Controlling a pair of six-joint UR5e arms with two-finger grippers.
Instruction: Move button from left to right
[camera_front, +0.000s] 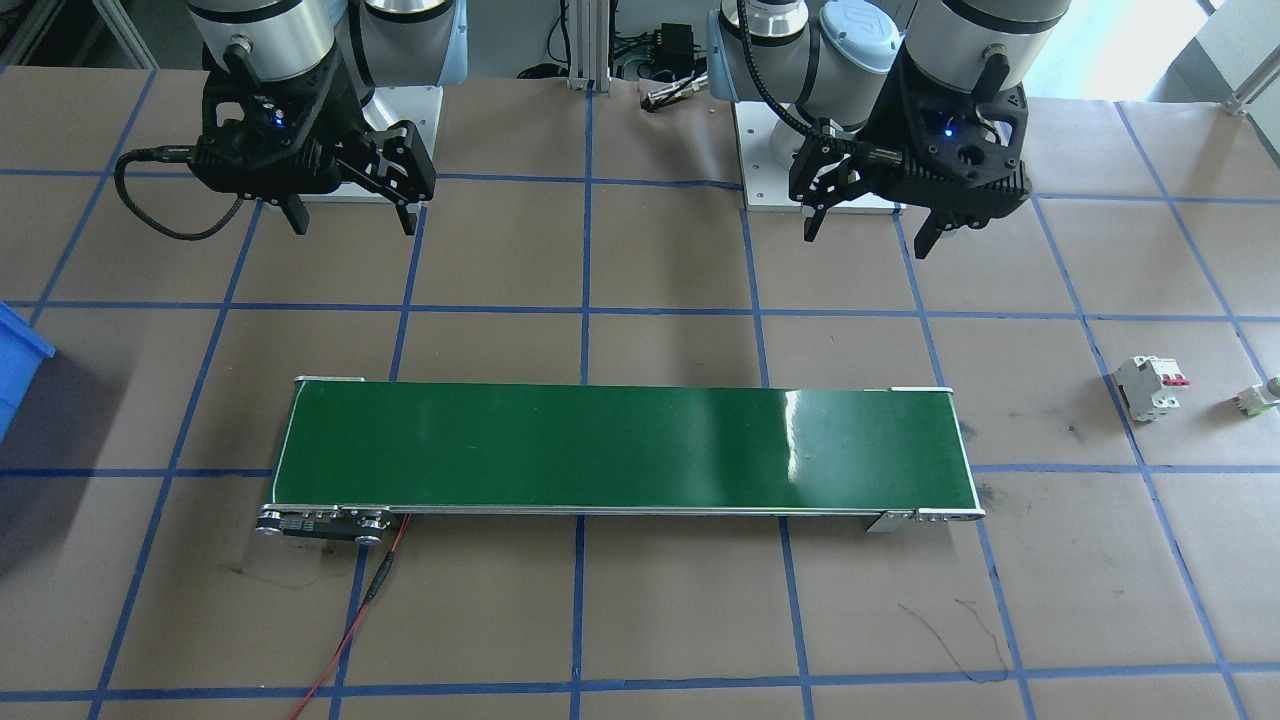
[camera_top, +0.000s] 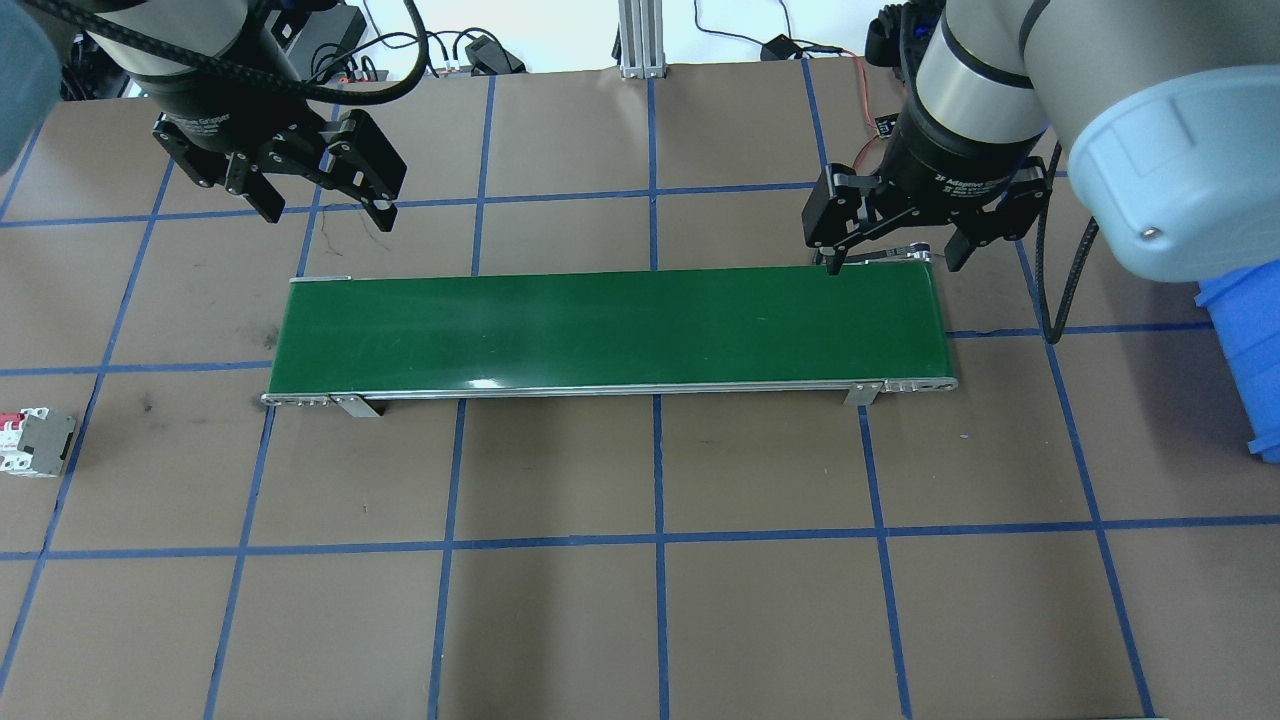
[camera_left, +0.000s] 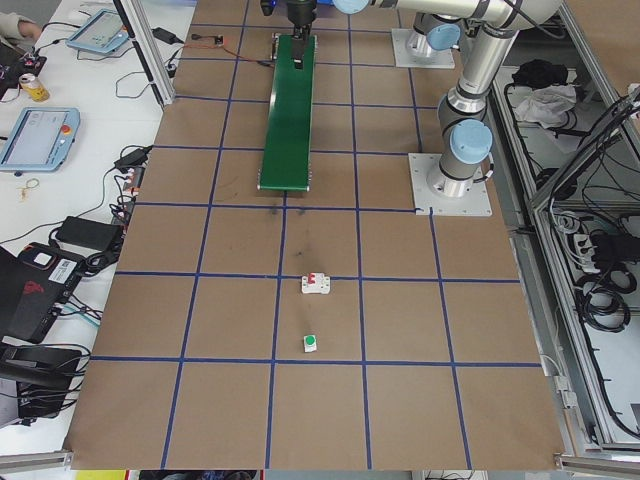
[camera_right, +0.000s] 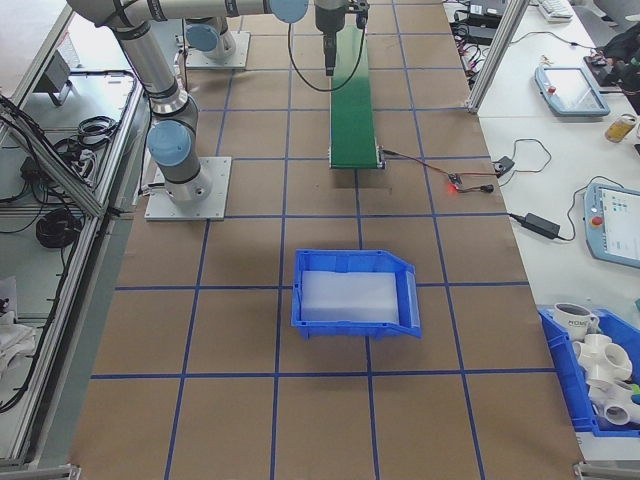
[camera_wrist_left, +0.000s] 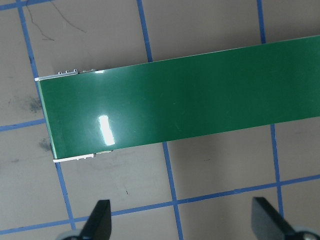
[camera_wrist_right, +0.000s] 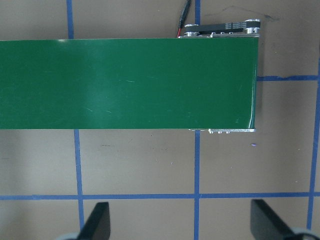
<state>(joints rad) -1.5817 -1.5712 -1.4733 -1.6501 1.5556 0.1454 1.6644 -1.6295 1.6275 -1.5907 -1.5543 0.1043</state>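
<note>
Button waits far out at the left end of the tabletop, both arms hanging back by the conveyor.

In the front-facing view, left to right: the right gripper (camera_front: 350, 212), jaws wide apart and empty, upper left; the green conveyor (camera_front: 620, 450) mid-frame; the left gripper (camera_front: 868, 228), equally spread and empty, upper right and nearer; then the circuit breaker (camera_front: 1150, 387) and, at the right edge, the button (camera_front: 1262, 396).

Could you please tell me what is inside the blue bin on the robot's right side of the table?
In the exterior right view, the blue bin holds only a pale, whitish rectangular liner or block. What lies beneath that cannot be seen.
</note>
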